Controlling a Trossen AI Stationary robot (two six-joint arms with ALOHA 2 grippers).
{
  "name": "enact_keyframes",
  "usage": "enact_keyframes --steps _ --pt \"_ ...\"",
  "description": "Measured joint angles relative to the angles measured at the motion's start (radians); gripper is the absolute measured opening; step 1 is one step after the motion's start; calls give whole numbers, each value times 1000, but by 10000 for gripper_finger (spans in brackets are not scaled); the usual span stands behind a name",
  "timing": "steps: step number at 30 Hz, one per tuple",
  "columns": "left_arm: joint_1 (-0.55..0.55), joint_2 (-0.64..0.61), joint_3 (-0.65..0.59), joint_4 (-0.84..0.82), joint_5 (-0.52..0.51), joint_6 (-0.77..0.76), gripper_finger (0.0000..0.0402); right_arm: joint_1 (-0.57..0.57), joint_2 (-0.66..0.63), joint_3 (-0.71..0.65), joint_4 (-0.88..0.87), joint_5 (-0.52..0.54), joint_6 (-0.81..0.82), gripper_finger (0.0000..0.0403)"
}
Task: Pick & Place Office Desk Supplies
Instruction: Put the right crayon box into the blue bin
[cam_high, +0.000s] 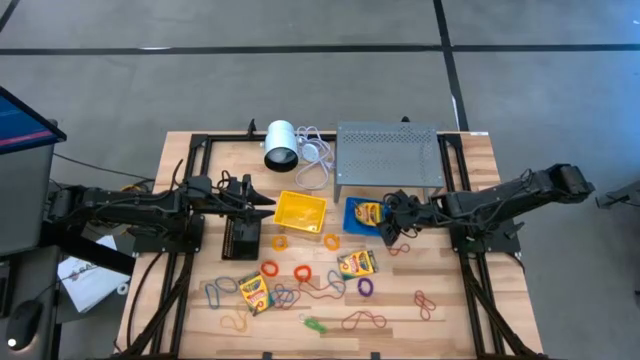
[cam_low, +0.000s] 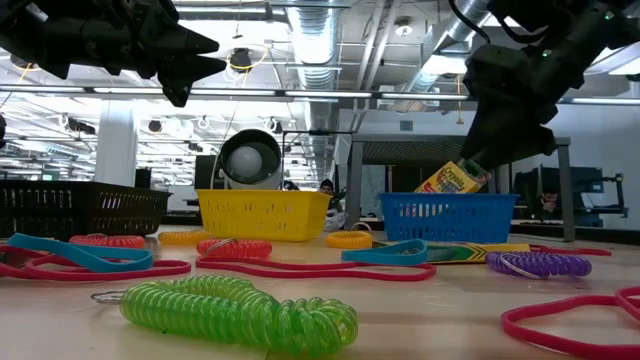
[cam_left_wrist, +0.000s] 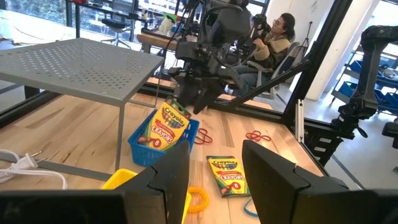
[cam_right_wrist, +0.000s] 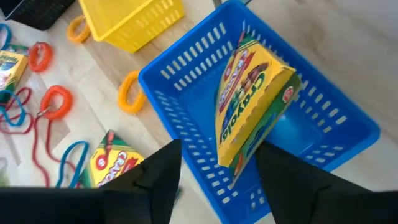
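- Right tool (cam_high: 392, 222) sits over the blue basket (cam_high: 352, 222), just in front of the grey perforated rack (cam_high: 388, 152). Its fingers stand apart on either side of a crayon box (cam_right_wrist: 249, 106), and no contact with the box can be made out.
- That crayon box stands tilted inside the blue basket, one end propped against the basket wall and the other poking above the rim; the low view shows the same (cam_low: 452, 178).
- Left tool (cam_high: 262, 200) hangs above the table (cam_high: 450, 310), beside the yellow basket (cam_high: 300, 211) on its left-arm side. Fingers parted, nothing between them.
- A black basket (cam_high: 240, 240) sits under the left arm, near the yellow one.
- Second crayon box (cam_high: 356, 263) lies flat on the table in front of the blue basket; third crayon box (cam_high: 253, 292) lies further toward the left-arm side, among the bands.
- Orange rings (cam_high: 302, 272) and a yellow ring (cam_high: 331, 241) are loose on the wood between the baskets and the front edge.
- Purple coiled ring (cam_high: 366, 287) lies near the second crayon box; green coil (cam_high: 317, 326) lies at the front edge.
- Red and blue rubber-band loops (cam_high: 363, 320) are scattered across the front half.
- White cylinder (cam_high: 280, 143) with its cable lies at the back, beside the rack.
- A person (cam_left_wrist: 273, 38) is seated in the room beyond the table.
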Motion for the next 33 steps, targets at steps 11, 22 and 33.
enact_keyframes --steps 11,22,33 --pt "0 0 0 0 0 0 144 16 0 0 -31 -2 9 143" --pt "0 0 0 0 0 -3 144 -19 0 0 -46 -30 -42 206" --pt "0 0 0 0 0 -2 144 -81 0 0 -76 -23 -19 256"
